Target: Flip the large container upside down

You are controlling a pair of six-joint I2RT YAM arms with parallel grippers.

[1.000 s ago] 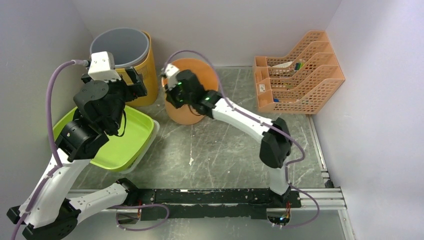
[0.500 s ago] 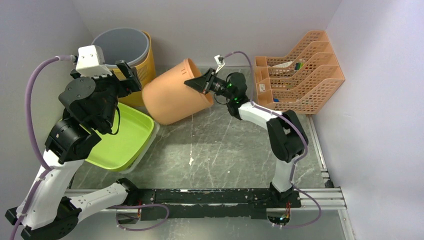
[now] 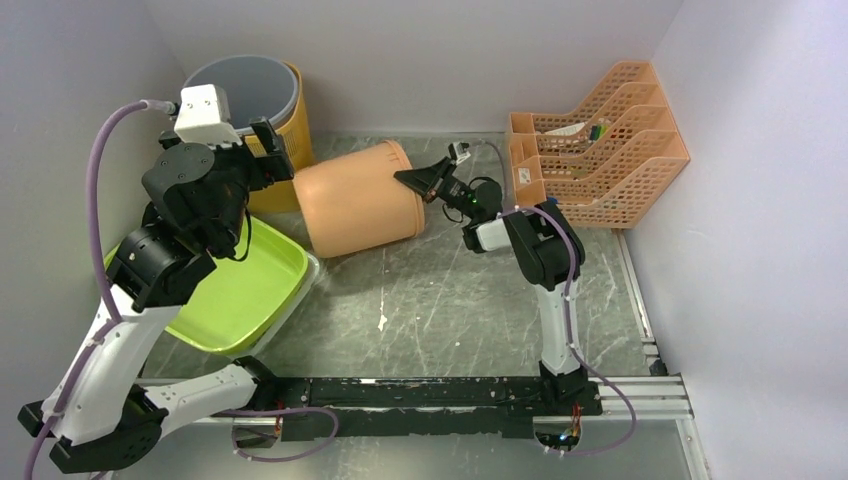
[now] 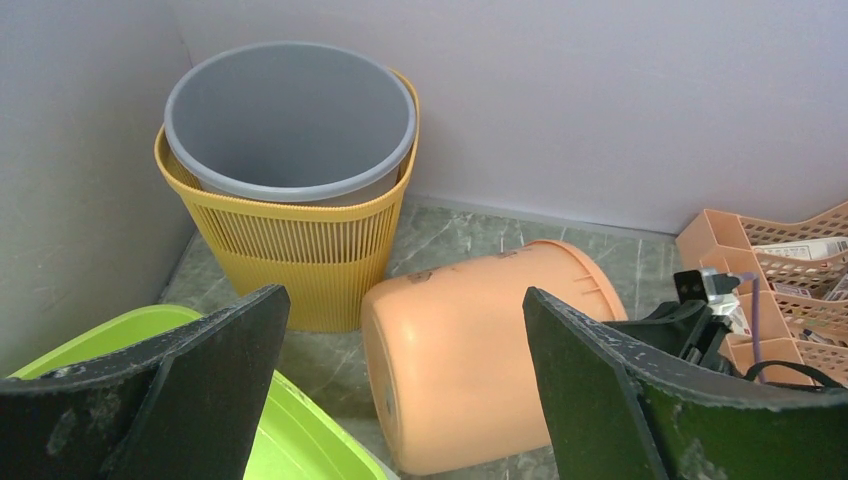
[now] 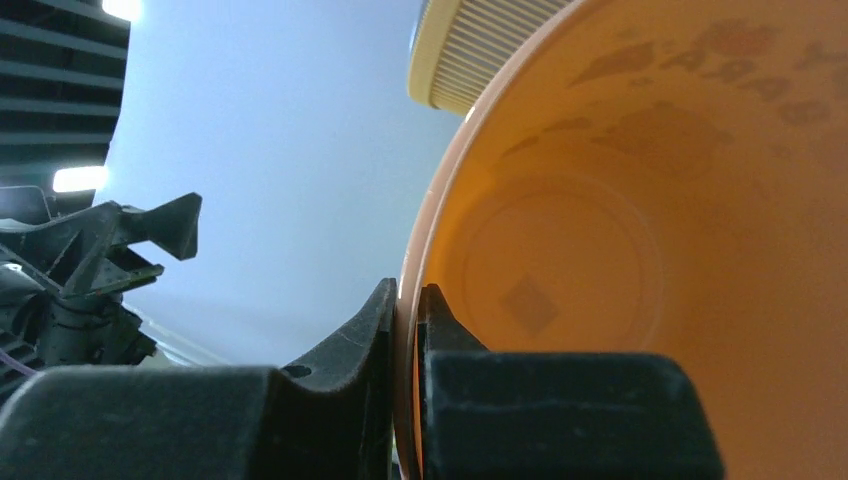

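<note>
Rim of the large orange container (image 3: 355,210) is clamped in my right gripper (image 5: 405,300), one finger inside the mouth and one outside. The container lies on its side on the desk (image 3: 450,300). Its long axis runs straight away from that gripper, mouth toward it and closed base pointing at my left gripper (image 4: 400,305), which hangs spread wide and empty just above the base end. I judge the flip turns on the right gripper swinging the rim down and over, since it alone has hold; the left is near enough to steady the base.
</note>
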